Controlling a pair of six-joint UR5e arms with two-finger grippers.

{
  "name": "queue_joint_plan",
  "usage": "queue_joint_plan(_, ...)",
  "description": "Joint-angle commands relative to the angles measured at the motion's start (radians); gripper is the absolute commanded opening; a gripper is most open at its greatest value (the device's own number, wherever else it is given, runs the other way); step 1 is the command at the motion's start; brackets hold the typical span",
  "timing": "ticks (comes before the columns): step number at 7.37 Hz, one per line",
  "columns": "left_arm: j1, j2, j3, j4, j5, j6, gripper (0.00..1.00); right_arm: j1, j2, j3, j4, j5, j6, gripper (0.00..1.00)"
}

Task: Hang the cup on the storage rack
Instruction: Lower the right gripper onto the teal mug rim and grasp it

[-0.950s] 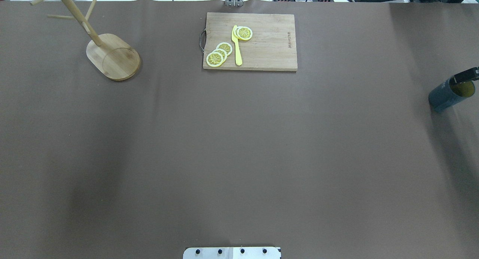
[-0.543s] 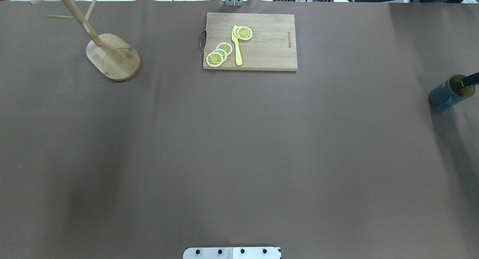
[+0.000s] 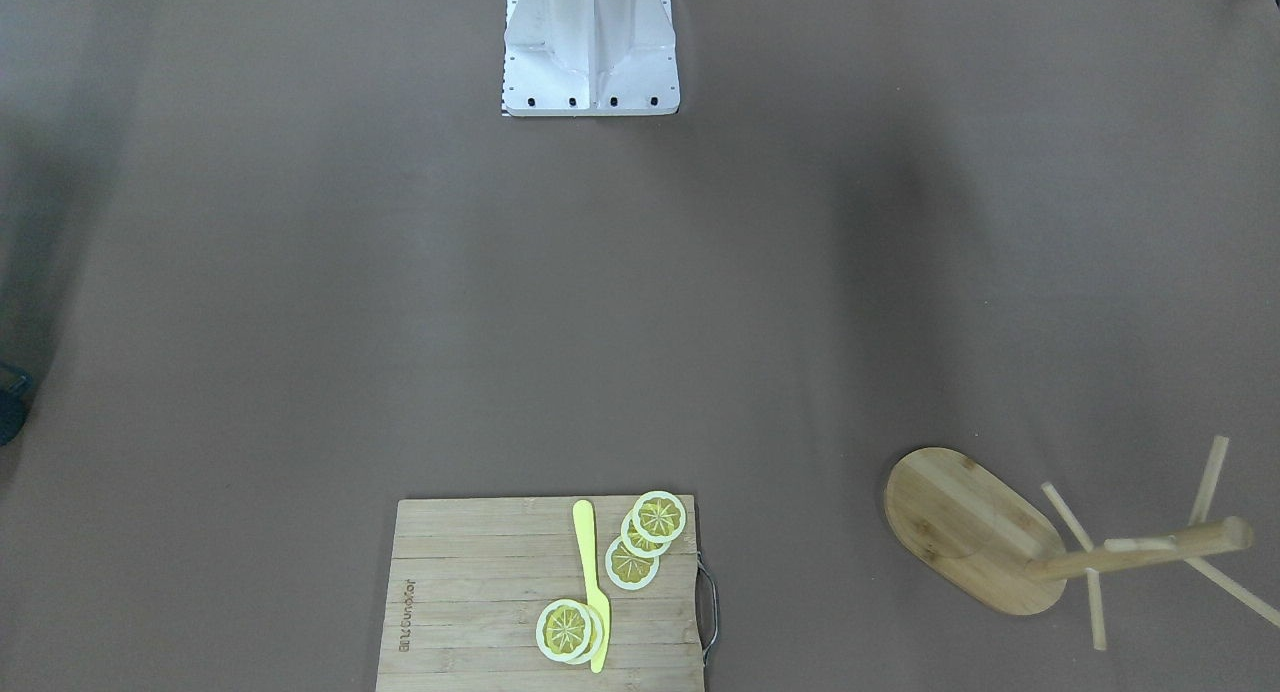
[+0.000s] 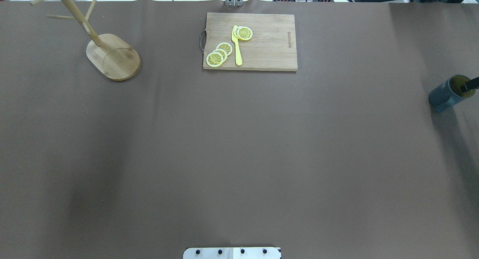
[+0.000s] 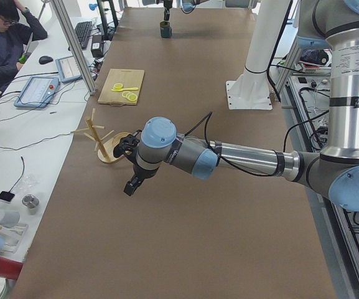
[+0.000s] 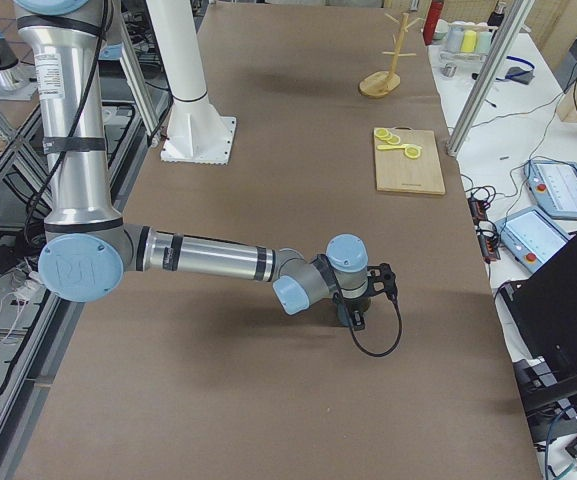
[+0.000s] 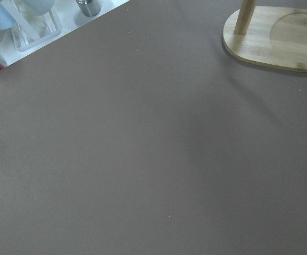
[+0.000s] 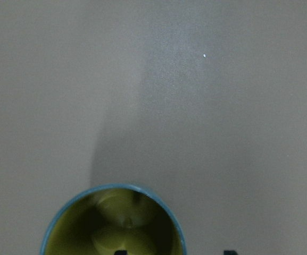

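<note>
As the right gripper [image 8: 175, 252] dropped, one finger entered the cup [image 4: 442, 96], w/ jaws open astride its wall, nothing held. Grasp looked imminent.

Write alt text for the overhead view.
A teal cup stands at the table's right edge, with one finger of the right gripper inside its mouth. A bamboo rack stands at far upper left; a cutting board with lemon slices and a yellow knife lies top centre.
</note>
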Motion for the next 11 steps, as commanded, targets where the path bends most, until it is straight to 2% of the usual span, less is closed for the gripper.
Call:
queue_joint_plan(1,0.000,0.000,0.002,-0.001,0.000,0.000,0.99,0.000,0.002,-0.002,0.001,0.000,0.001,0.59)
queue_joint_plan(3,0.000,0.000,0.002,-0.001,0.000,0.000,0.99,0.000,0.002,0.000,0.001,0.000,0.001,0.00)
queue_joint_plan(8,0.000,0.006,0.000,-0.001,0.000,0.000,0.99,0.001,0.026,0.045,-0.016,0.017,0.013,0.00)
queue_joint_plan(10,0.000,0.006,0.000,-0.001,0.000,0.000,0.99,-0.018,0.064,0.090,-0.019,0.021,0.274,0.00)
queue_joint_plan(11,0.000,0.006,0.002,-0.001,0.000,0.000,0.99,-0.063,0.066,0.145,-0.019,0.017,0.420,0.00)
